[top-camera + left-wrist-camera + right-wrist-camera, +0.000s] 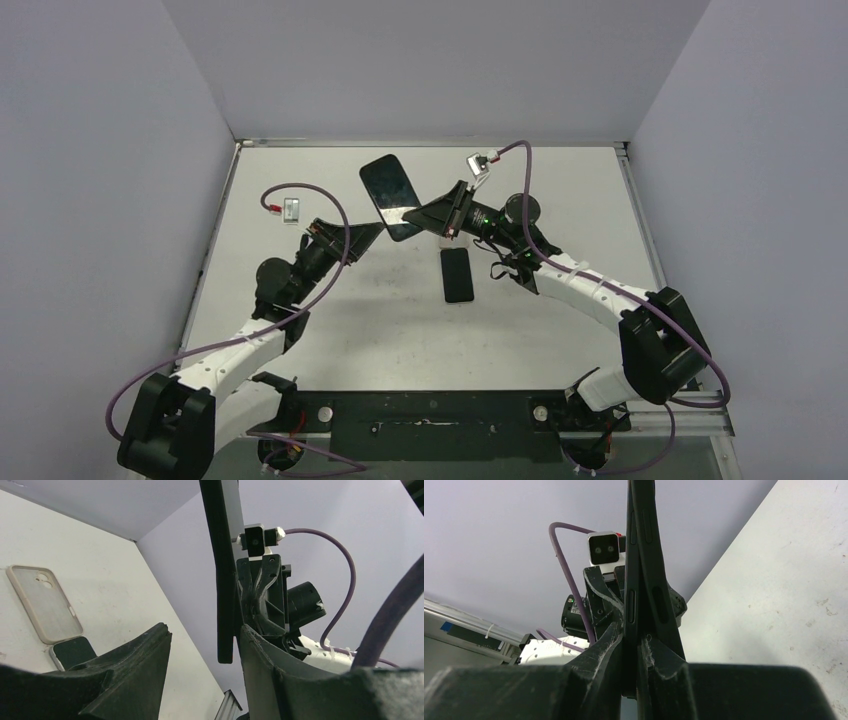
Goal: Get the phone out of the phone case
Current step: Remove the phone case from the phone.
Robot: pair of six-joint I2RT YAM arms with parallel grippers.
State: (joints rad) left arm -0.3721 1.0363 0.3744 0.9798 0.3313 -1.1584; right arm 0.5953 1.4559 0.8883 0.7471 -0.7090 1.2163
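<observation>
Nearest to us on the tabletop (400, 345) lies a spare dark phone (458, 275), flat, just on the near side of the right arm's wrist; from the left wrist we also see a pale case (44, 602) lying flat. Farther in, the left gripper (375, 232) reaches toward the centre with its jaws moderately apart and holding nothing. Its wrist view shows the phone case (222, 570) edge-on in the gap, its lower end just beside one finger (265, 665) and apart from the other. A little farther and to the right, the right gripper (428, 213) has its jaws pinched tight on the near right edge of that case, holding it off the tabletop with the phone (388, 190) glossy side up. From the right wrist we see two dark layers meeting above the jaws and spreading apart toward them; which is phone and which is case we cannot tell. The held piece's far end points to the far left
</observation>
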